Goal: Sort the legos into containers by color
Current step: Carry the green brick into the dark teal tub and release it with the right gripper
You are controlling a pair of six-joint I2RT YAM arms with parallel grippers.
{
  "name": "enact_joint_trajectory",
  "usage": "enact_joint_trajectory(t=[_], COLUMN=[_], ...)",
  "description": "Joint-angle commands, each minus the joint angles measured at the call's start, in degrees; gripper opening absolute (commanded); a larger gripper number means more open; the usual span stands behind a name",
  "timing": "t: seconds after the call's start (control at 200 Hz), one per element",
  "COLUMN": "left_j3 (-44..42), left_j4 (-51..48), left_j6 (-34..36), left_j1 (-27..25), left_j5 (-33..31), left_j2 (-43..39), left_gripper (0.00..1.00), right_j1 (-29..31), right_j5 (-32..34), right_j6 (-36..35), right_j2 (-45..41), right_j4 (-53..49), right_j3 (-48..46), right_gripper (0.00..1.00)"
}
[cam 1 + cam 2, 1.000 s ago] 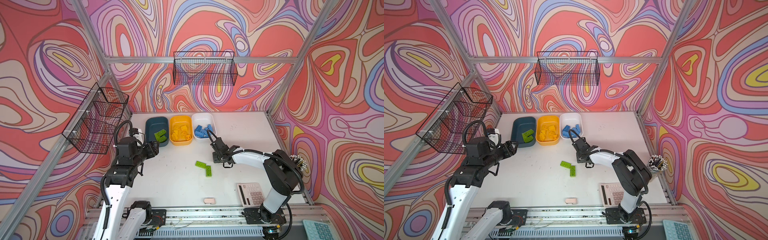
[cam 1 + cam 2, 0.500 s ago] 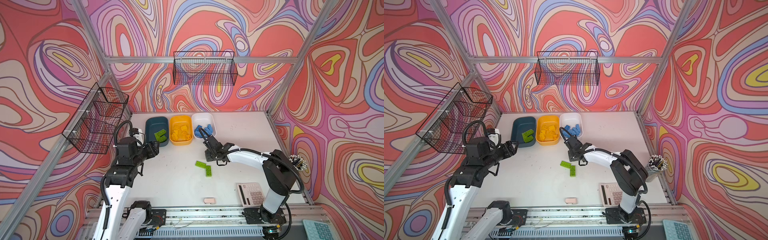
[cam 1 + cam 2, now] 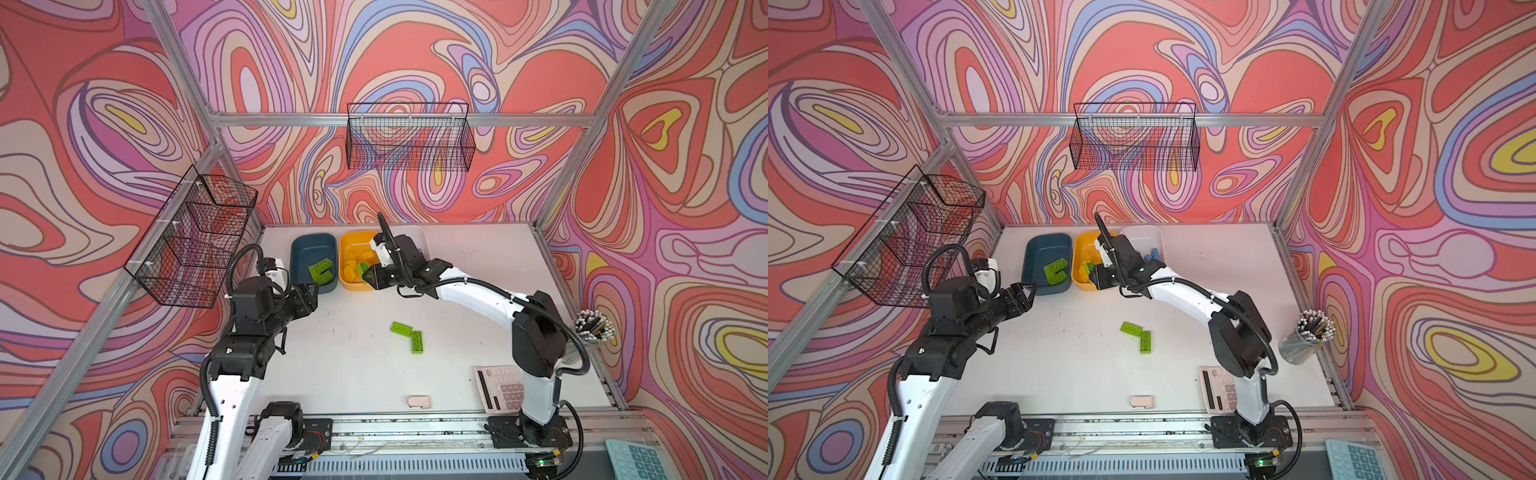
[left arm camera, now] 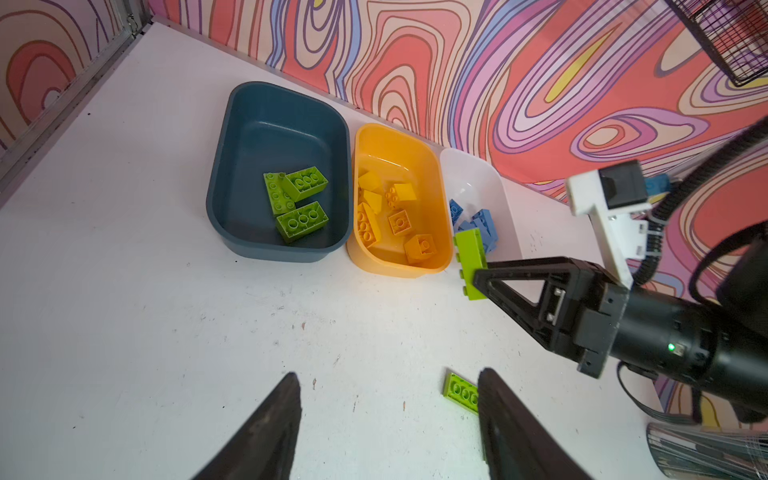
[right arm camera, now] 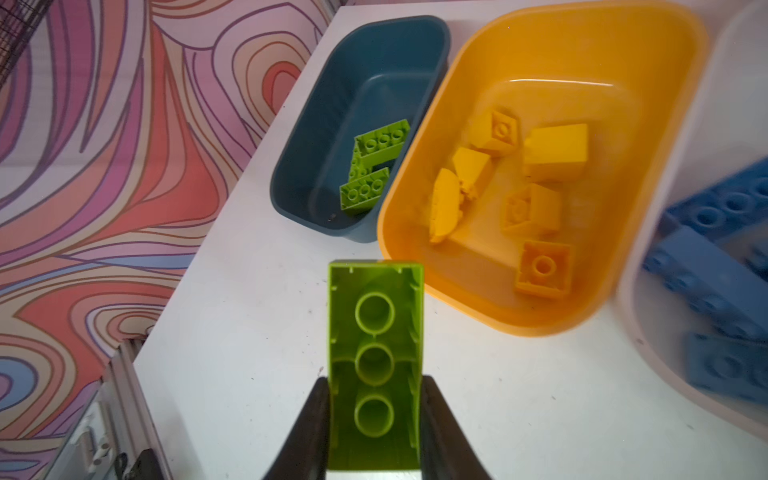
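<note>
My right gripper point(image 5: 375, 382) is shut on a lime green lego point(image 5: 376, 353), held by its long sides. In both top views it hangs over the front edge of the yellow-orange container point(image 3: 351, 243), next to the dark teal container point(image 3: 303, 249). The teal one holds three green legos point(image 4: 297, 199). Yellow legos point(image 4: 399, 222) lie in the yellow-orange one, and blue legos point(image 4: 478, 224) in the white container point(image 3: 419, 232). Two green legos point(image 3: 401, 328) point(image 3: 417, 341) lie touching mid-table. My left gripper point(image 4: 388, 374) is open and empty, in front of the teal container.
A pink calculator point(image 3: 500, 388) and a small pink block point(image 3: 419, 401) lie near the front edge. A cup of pencils point(image 3: 592, 328) stands at the right edge. Black wire baskets hang on the back wall point(image 3: 409, 137) and left wall point(image 3: 195, 237).
My right gripper has carried the green lego leftward and back, from in front of the white container to the front edge of the yellow-orange one. The left arm has not moved.
</note>
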Motion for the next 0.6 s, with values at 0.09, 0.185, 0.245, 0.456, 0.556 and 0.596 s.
enact_joint_trajectory(t=[0.09, 0.185, 0.245, 0.456, 0.556, 0.596], left_j3=[-0.65, -0.65, -0.63, -0.56, -0.56, -0.63], left_j4=[1.80, 1.91, 1.91, 1.89, 1.92, 1.94], left_j6=[-0.25, -0.43, -0.43, -0.32, -0.34, -0.33], left_j1=[0.09, 0.05, 0.05, 0.05, 0.05, 0.05], left_j5=[1.11, 1.72, 1.97, 2.74, 3.11, 3.11], left_j2=[-0.42, -0.16, -0.07, 0.46, 0.50, 0.51], left_gripper=[0.67, 0.67, 0.67, 0.67, 0.67, 0.67], right_j1=[0.66, 1.11, 1.55, 2.24, 2.45, 2.46], right_j5=[-7.63, -8.11, -8.20, -10.06, -9.47, -8.97], right_j6=[2.93, 3.72, 3.96, 6.18, 7.27, 7.77], right_j2=[8.95, 13.37, 16.07, 26.53, 29.42, 30.17], right_j4=[4.03, 5.03, 6.23, 9.36, 13.04, 14.90], right_j3=[11.00, 16.63, 19.56, 31.54, 33.82, 33.97], right_gripper=[0.28, 0.28, 0.28, 0.28, 0.28, 0.28])
